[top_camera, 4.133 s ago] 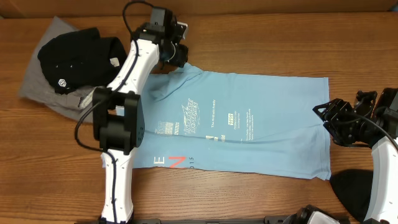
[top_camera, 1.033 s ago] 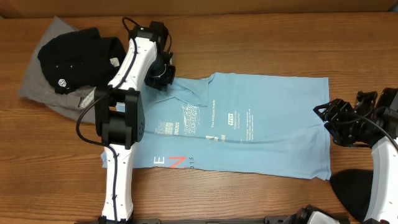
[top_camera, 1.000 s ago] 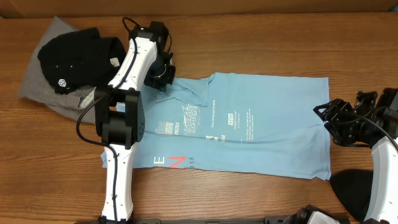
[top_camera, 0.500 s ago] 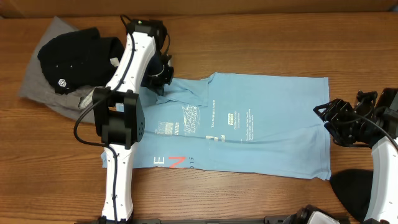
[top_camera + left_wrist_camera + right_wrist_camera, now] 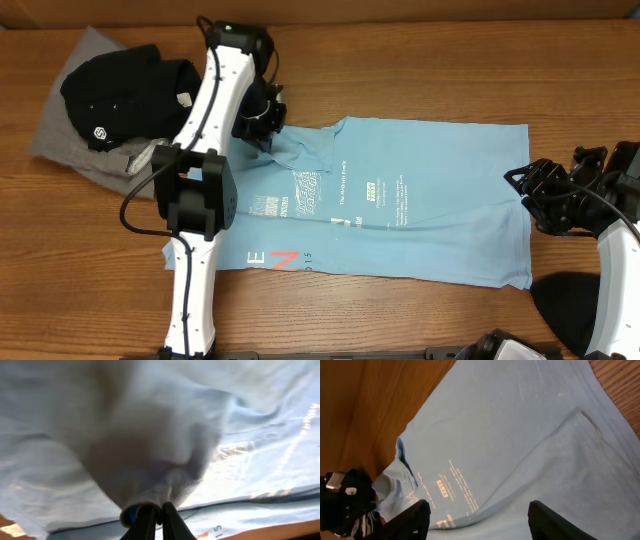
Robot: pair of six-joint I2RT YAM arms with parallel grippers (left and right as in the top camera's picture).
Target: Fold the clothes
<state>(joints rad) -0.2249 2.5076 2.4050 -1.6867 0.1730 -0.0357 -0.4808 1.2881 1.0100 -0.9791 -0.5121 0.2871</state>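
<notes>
The light blue T-shirt (image 5: pixel 400 200) lies spread flat across the middle of the table, its white print and red-white lettering facing up. My left gripper (image 5: pixel 262 118) is at its upper left corner, shut on a bunch of the blue fabric (image 5: pixel 160 460), which drapes over the pinched fingertips (image 5: pixel 159 510). My right gripper (image 5: pixel 530 195) hovers at the shirt's right edge, open, its fingers (image 5: pixel 412 520) spread wide over the blue cloth (image 5: pixel 510 435) with nothing between them. A black shirt (image 5: pixel 120 85) lies crumpled on a grey one (image 5: pixel 60 140) at the far left.
The wooden table (image 5: pixel 420 60) shows bare behind the shirt and along the front edge. A dark rounded shape (image 5: pixel 565 310) sits at the front right corner beside the right arm.
The left gripper, now holding the blue fabric, has shifted slightly right and its wrist has swung toward the back. Four seconds ago it was part open. The right arm has not moved.
</notes>
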